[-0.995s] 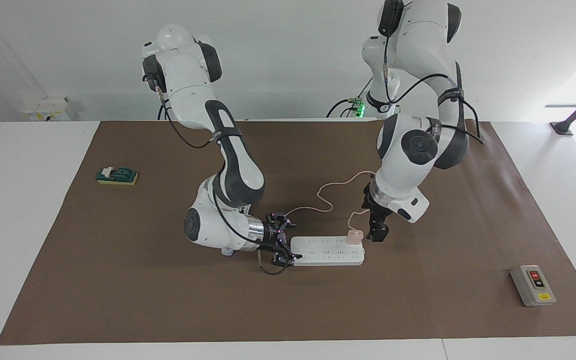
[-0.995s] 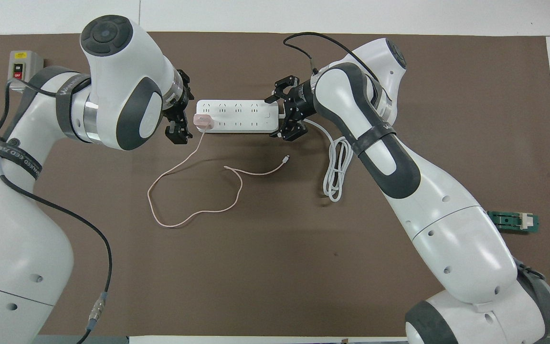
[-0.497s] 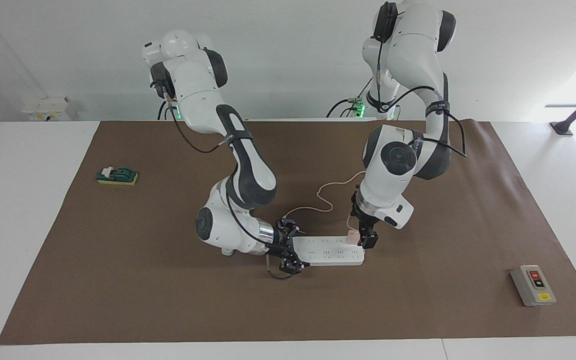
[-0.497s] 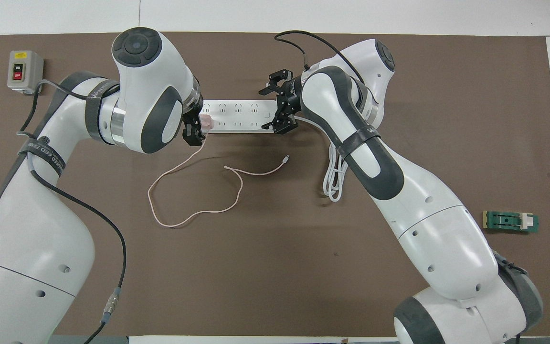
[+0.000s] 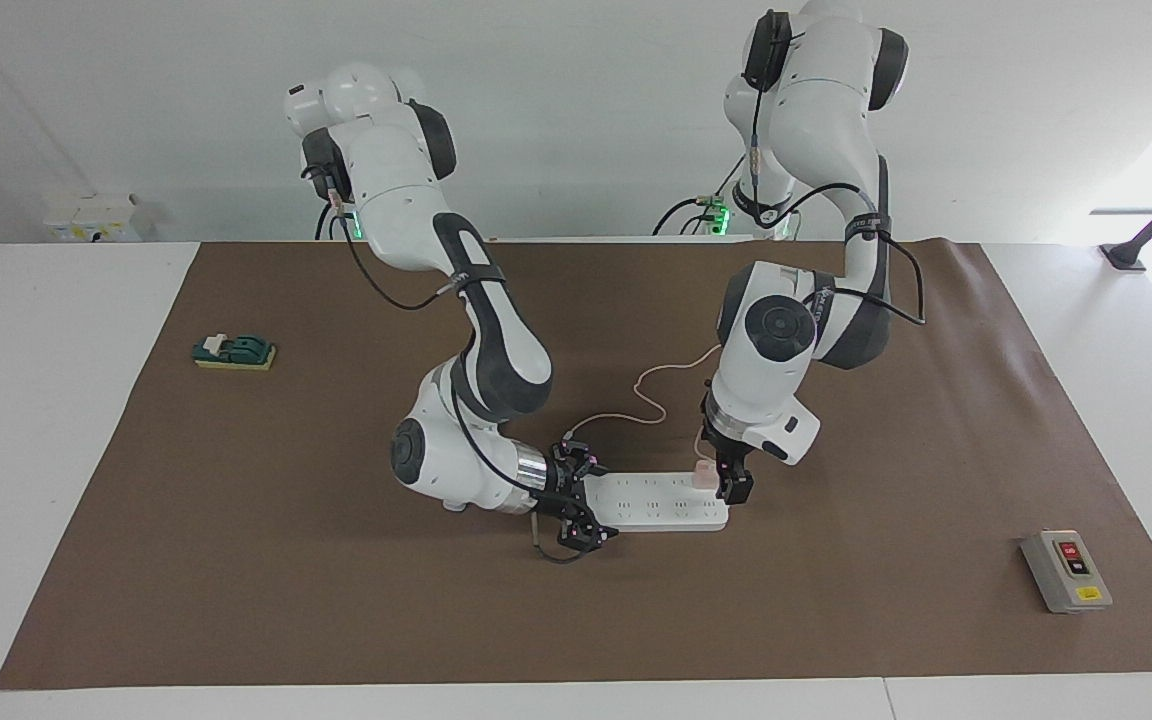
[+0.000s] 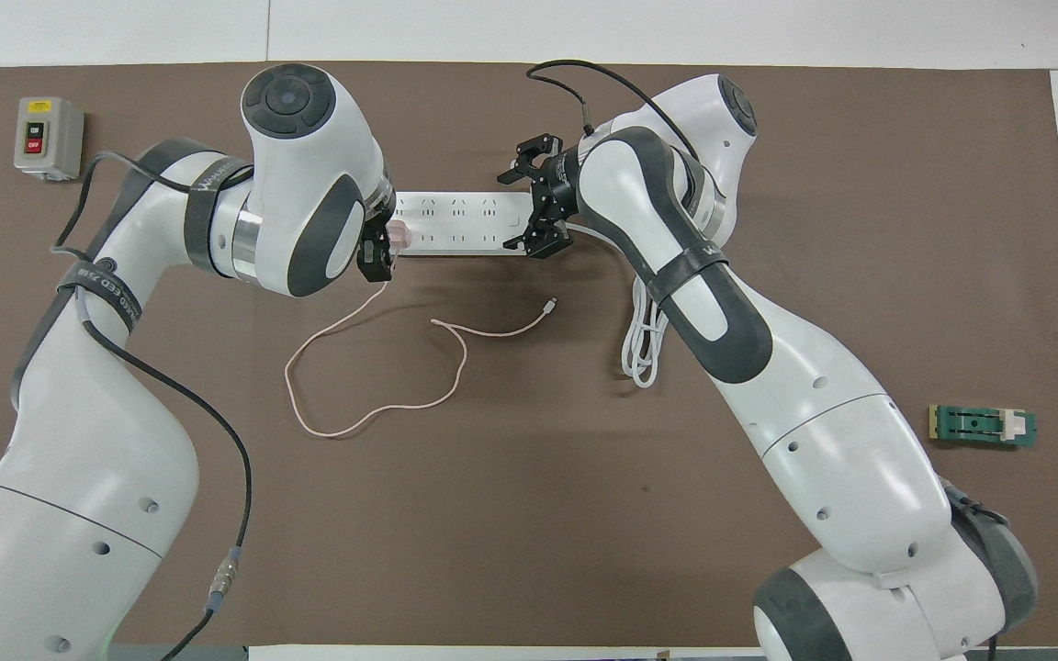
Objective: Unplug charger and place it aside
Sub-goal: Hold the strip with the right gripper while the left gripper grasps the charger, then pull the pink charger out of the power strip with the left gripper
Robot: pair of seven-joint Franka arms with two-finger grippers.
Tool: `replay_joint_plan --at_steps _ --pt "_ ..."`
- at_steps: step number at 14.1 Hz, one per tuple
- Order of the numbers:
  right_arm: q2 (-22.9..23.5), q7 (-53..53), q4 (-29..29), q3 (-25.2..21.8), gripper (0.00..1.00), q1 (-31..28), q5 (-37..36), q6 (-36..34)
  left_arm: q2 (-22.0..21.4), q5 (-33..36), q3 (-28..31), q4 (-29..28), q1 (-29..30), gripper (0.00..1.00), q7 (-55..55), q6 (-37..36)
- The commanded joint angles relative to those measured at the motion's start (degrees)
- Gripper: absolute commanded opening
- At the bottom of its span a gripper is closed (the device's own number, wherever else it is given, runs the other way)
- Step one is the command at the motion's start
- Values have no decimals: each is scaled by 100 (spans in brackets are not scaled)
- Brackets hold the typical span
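The pale pink charger [image 5: 702, 472] is plugged into the white power strip [image 5: 661, 505] at the strip's end toward the left arm. It also shows in the overhead view [image 6: 399, 237]. Its thin pink cable [image 6: 373, 413] loops on the mat nearer to the robots. My left gripper [image 5: 719, 478] is down at the charger, open, with a finger on either side of it; it also shows in the overhead view [image 6: 380, 240]. My right gripper [image 5: 584, 500] is open and straddles the strip's other end, as the overhead view [image 6: 534, 207] also shows.
The strip's thick white cord [image 6: 644, 340] lies coiled under the right arm. A grey box with red and black buttons [image 5: 1066, 570] stands at the left arm's end. A small green block [image 5: 234, 351] lies at the right arm's end.
My left gripper has moved in from beside the strip and come down around the charger. My right gripper has slid farther onto the strip's end. The charger stays plugged in.
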Motion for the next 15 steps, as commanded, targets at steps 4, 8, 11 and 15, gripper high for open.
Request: replay_joint_plan --at_steps 4,8,11,15 --pt "114 -312 56 -34 100 23 -15 -92 137 113 83 154 -115 100 -155 71" --pt "123 -611 -31 -34 100 31 -15 -4 190 113 83 136 -151 100 -147 150" --pt "149 -611 12 -26 100 5 2 13 225 113 83 119 -159 100 -146 177" --pt "263 -620 -49 -8 100 -144 291 -21 225 113 83 101 -168 100 -120 168"
